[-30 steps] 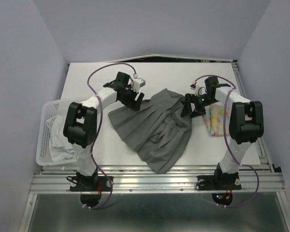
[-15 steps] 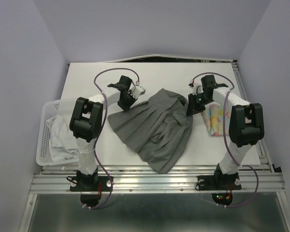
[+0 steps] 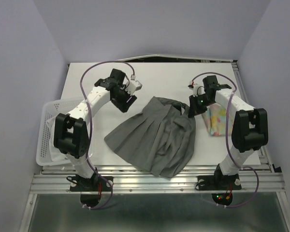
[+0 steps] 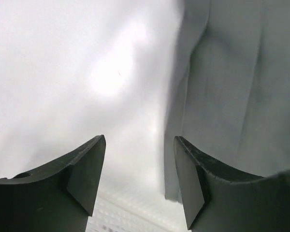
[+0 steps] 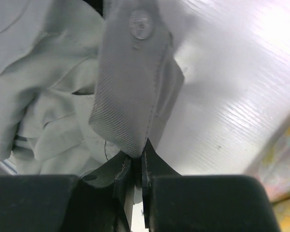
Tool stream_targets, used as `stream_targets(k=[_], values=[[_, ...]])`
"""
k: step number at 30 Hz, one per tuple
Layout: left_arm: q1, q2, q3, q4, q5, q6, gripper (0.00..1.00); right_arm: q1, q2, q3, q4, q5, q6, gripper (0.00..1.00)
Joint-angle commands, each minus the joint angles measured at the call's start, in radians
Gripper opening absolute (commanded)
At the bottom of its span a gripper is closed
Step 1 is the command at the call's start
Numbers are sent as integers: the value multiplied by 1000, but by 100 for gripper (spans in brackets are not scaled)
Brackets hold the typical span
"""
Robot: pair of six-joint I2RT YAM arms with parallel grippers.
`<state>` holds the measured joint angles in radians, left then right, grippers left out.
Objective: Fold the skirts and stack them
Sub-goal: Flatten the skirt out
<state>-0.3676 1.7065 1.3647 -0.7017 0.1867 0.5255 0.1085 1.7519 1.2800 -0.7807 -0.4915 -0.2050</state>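
Observation:
The large grey pleated skirt (image 3: 154,135) lies spread across the middle of the table. My right gripper (image 3: 192,110) is shut on its waistband at the skirt's upper right corner. In the right wrist view the band (image 5: 130,96), with its button, is pinched between that gripper's (image 5: 137,157) fingers. My left gripper (image 3: 124,104) hovers open just left of the skirt's top edge. In the left wrist view it (image 4: 139,141) holds nothing, and the grey skirt (image 4: 232,87) lies to its right. The floral skirt (image 3: 220,120) rests folded at the right. A white skirt (image 3: 49,137) lies in the basket.
A white slatted basket (image 3: 50,104) stands at the table's left edge beside the left arm. The folded floral cloth (image 5: 285,169) lies close to the right gripper's right side. Bare white tabletop (image 3: 174,77) stretches behind the grey skirt.
The left gripper shut on the skirt's left corner, then opened and drew back up-left. The right gripper closed on the waistband. The grey skirt shifted and now spreads flatter toward the front.

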Motion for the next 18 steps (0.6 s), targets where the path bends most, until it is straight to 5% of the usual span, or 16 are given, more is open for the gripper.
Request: stream_targets(k=[1, 8, 18], values=[[-126, -38, 229, 68, 92, -119, 70, -3, -25, -4, -20, -113, -8, 13], [-344, 116, 347, 159, 26, -249, 71, -3, 21, 9, -5, -156, 30, 11], [-429, 284, 430, 182, -35, -297, 73, -3, 40, 19, 0, -162, 52, 11]])
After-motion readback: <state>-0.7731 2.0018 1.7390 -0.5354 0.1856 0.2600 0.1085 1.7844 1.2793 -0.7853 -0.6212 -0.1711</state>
